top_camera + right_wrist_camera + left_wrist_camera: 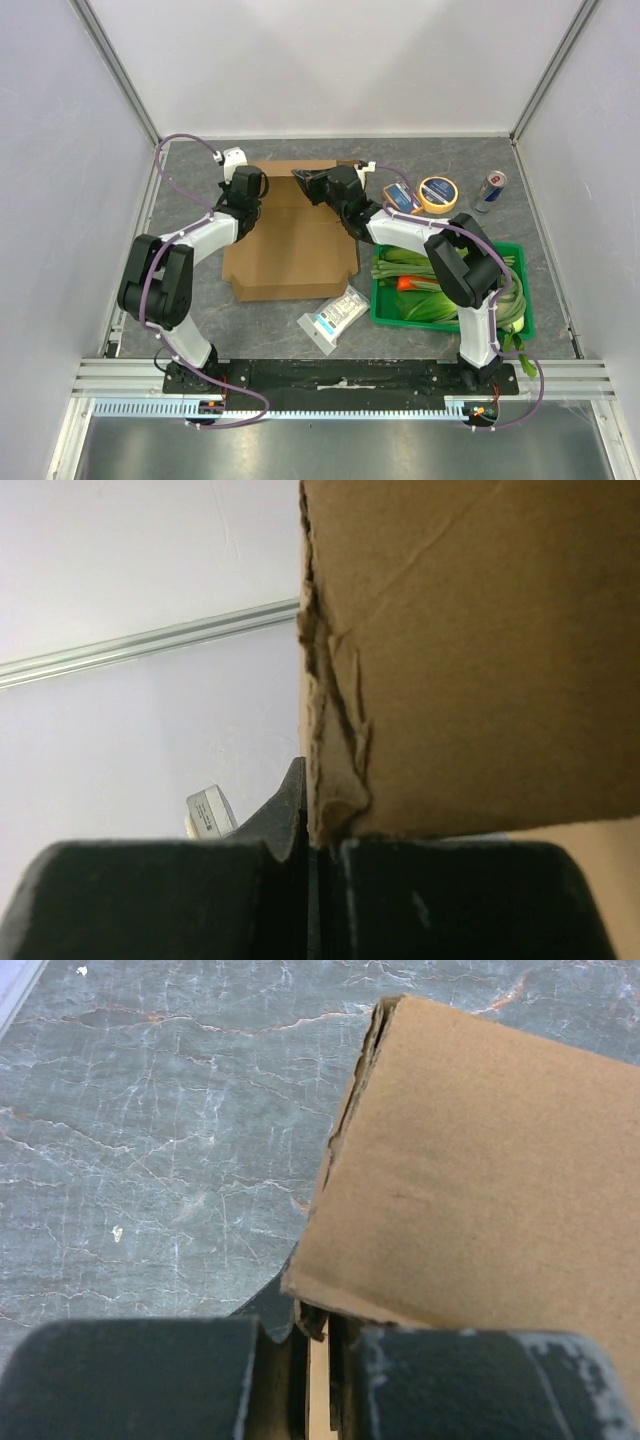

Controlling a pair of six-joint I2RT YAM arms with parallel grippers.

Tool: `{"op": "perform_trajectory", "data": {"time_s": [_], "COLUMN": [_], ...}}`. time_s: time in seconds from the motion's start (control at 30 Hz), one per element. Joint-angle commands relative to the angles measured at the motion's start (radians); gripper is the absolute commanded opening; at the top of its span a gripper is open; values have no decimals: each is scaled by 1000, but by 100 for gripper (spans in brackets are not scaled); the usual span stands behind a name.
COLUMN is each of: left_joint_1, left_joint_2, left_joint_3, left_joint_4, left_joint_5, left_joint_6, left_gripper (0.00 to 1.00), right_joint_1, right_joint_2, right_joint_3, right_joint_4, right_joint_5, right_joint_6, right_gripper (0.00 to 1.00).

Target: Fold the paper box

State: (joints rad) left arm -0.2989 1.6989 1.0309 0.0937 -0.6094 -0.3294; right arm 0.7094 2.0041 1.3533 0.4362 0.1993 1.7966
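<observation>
paper box (290,240) – left jaws pinch its flap, right jaws pressed together at its edge – green crate (512,250), packet (335,318) beside.

The grey marbled surface (570,215) carries the paper box (290,250), a white-and-blue packet (335,318), a green crate (440,325), a tape roll (437,192) and a can (490,190).
</observation>
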Motion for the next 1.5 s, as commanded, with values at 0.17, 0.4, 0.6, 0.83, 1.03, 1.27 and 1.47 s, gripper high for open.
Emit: {"op": "perform_trajectory", "data": {"time_s": [0.17, 0.4, 0.6, 0.83, 1.03, 1.27, 1.47], "left_joint_1": [15, 76, 142, 142, 135, 75, 50], "left_joint_2": [-94, -309, -308, -214, -142, -41, 2], "left_joint_3": [-152, -304, -312, -262, -194, -46, 15], "left_joint_4": [204, 287, 259, 209, 169, 9, -54], "left_joint_5": [-25, 282, 401, 378, 279, 77, -1], "left_joint_6": [182, 86, 62, 10, -10, -30, -31], "left_gripper": [42, 68, 61, 53, 50, 21, 2], "right_joint_1": [27, 19, 15, 12, 12, 12, 12], "right_joint_2": [-7, -7, -10, -1, 8, 15, 4], "right_joint_3": [-3, -19, -22, -10, -8, 20, 13], "right_joint_4": [3, 18, 21, 24, 26, 19, 9], "right_joint_5": [-50, -67, -70, -78, -86, -86, -87], "right_joint_6": [9, 3, 4, 10, 21, 21, 18], "right_gripper": [0, 0, 0, 0, 0, 0, 0]}}
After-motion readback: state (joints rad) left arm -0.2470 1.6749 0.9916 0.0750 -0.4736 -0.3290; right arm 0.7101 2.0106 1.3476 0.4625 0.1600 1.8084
